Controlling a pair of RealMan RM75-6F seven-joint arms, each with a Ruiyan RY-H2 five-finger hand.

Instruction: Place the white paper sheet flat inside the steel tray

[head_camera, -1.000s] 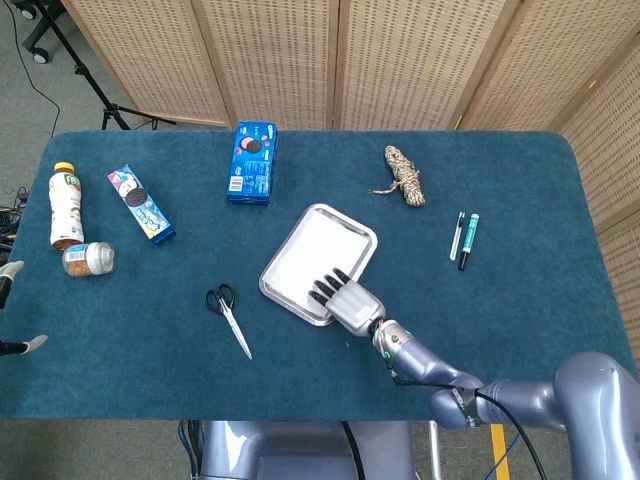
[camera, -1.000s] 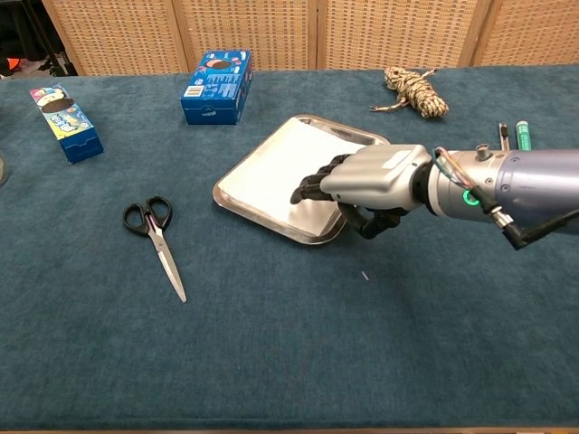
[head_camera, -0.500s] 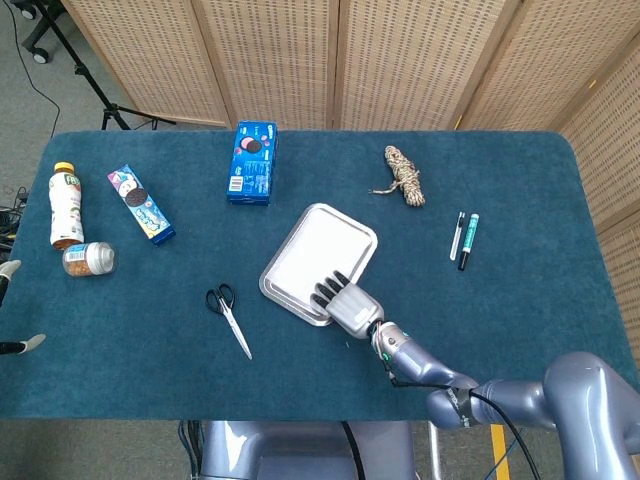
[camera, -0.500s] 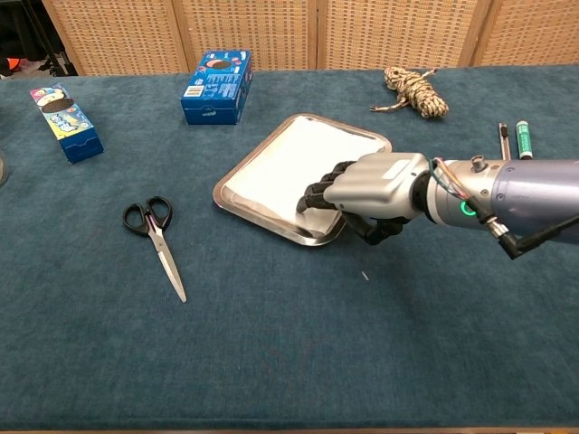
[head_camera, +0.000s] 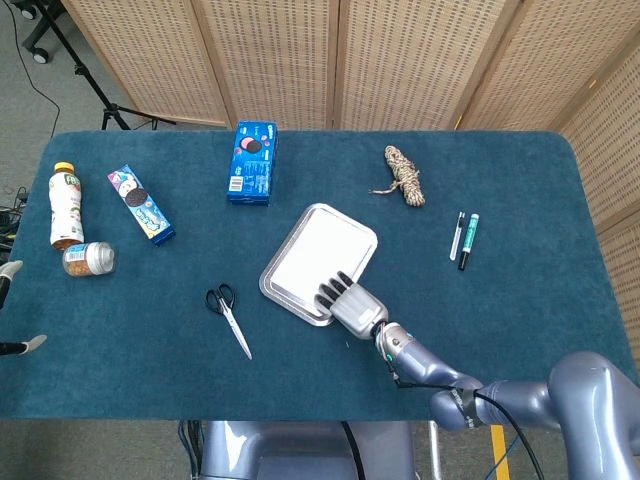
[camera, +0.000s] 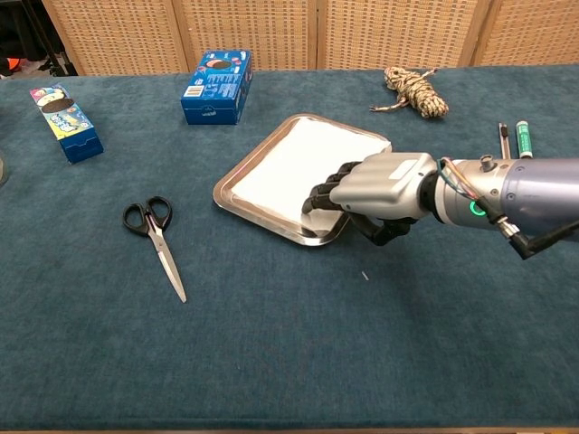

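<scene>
The steel tray (head_camera: 268,280) (camera: 222,192) lies at an angle in the middle of the blue table. The white paper sheet (head_camera: 318,250) (camera: 294,167) lies flat inside it and covers most of its floor. My right hand (head_camera: 350,305) (camera: 380,185) reaches over the tray's near right corner. Its dark fingertips (camera: 317,197) rest on the sheet's near edge, and the thumb curls below, outside the rim. It grips nothing. My left hand just shows at the left edge of the head view.
Scissors (head_camera: 228,318) (camera: 158,242) lie left of the tray. A blue cookie box (head_camera: 251,162), a smaller cookie box (head_camera: 141,204), a bottle (head_camera: 66,205) and a can (head_camera: 88,258) stand further left. A rope coil (head_camera: 404,175) and two pens (head_camera: 463,238) lie to the right.
My right hand has slid back along the sheet towards the tray's near right corner. The sheet and tray have stayed where they were.
</scene>
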